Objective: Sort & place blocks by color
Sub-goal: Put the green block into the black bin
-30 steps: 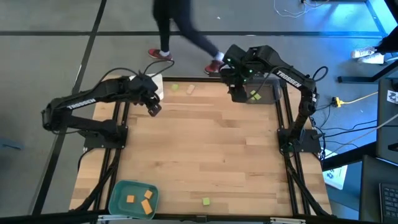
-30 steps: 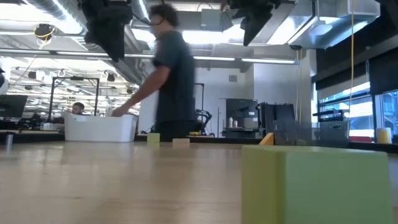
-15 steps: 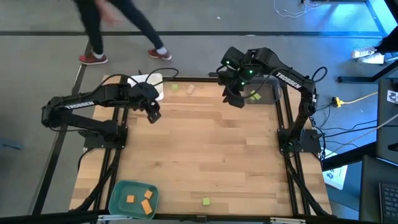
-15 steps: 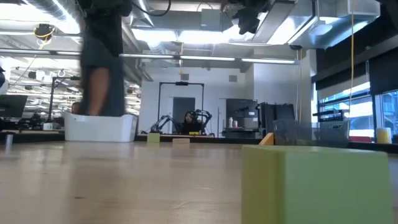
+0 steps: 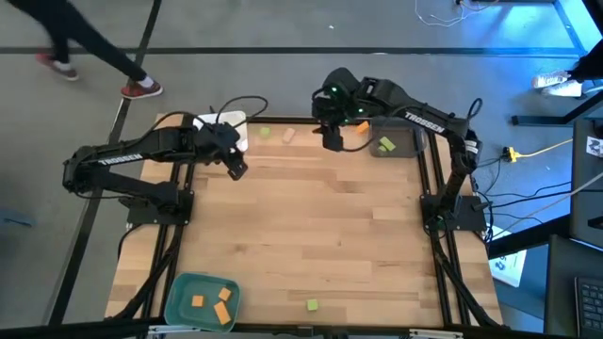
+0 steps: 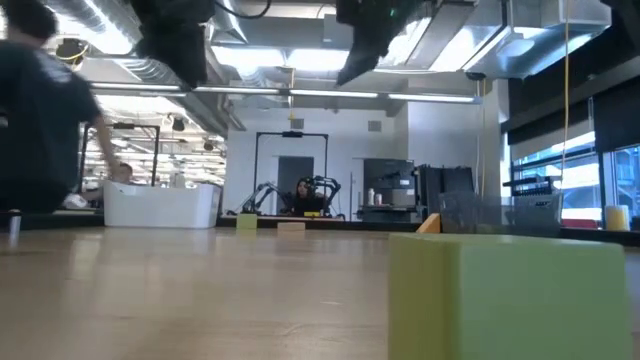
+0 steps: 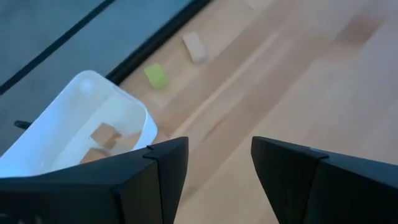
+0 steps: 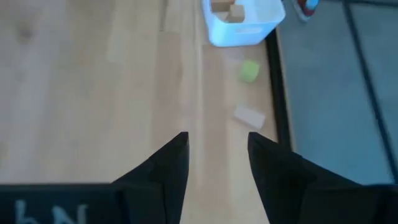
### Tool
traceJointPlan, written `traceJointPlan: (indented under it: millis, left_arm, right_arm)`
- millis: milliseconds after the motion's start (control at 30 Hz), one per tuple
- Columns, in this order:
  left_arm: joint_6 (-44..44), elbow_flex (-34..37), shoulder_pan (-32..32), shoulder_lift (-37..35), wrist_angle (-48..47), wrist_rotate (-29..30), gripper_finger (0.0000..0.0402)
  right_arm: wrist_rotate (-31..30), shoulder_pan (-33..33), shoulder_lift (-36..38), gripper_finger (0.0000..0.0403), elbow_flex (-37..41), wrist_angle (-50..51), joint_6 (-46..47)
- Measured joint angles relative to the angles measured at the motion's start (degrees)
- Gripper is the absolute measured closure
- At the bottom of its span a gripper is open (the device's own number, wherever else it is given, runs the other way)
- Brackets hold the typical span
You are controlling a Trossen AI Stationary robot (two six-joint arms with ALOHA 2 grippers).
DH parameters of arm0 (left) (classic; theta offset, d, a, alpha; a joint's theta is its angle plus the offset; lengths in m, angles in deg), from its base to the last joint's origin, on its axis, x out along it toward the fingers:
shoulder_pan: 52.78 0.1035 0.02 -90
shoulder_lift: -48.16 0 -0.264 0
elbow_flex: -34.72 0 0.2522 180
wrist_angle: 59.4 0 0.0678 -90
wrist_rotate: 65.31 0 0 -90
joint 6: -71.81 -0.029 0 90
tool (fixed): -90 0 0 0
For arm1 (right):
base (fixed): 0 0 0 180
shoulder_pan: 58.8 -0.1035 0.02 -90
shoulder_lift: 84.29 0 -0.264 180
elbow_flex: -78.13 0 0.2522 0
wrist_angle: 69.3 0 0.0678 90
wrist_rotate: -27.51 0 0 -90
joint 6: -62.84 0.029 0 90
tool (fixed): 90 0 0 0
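Observation:
A light green block [image 5: 265, 133] and a tan block [image 5: 288, 136] lie on the table near its far edge, also visible in the right wrist view as green [image 8: 249, 70] and tan [image 8: 249, 116]. An orange block [image 5: 358, 147] lies beside the grey tray [image 5: 403, 132], which holds a green block [image 5: 385, 145]. Another green block [image 5: 312, 304] sits by the near edge. My right gripper [image 5: 330, 139] hovers open just right of the tan block. My left gripper [image 5: 236, 168] hangs open beside the white tray [image 5: 229, 125], which holds tan blocks [image 7: 102, 134].
A teal tray [image 5: 179, 299] at the near left corner holds three orange blocks [image 5: 221, 309]. The middle of the wooden table [image 5: 320, 226] is bare. A person [image 5: 66, 38] walks on the floor beyond the far left corner. Cables lie on the floor to the right.
My right gripper has swung from above the grey tray toward the table's left along the far edge, ending close to the tan and green blocks, uncovering the orange block. The person behind the table has walked off to the left.

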Motion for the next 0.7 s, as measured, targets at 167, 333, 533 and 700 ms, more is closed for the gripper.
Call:
traceJointPlan:
  millis: [167,333,533,700]
  left_arm:
    - [1.06,0.0,2.72,0.73,4.87,0.05,0.0231]
    - [2.38,0.0,8.67,4.74,11.76,-2.01,0.0231]
    - [1.91,0.0,16.72,12.84,20.79,-6.48,0.0231]
    - [4.17,0.0,21.74,19.65,28.16,-12.76,0.0231]
  right_arm:
    - [-0.09,2.95,-0.02,0.0238,7.85,-14.5,-4.99]
    - [0.71,6.74,-1.55,0.0238,10.58,-23.3,-4.95]
    - [3.79,10.89,-3.45,0.0238,10.69,-24.28,-5.0]
    - [3.99,13.28,-3.45,0.0238,10.67,-23.44,-4.81]
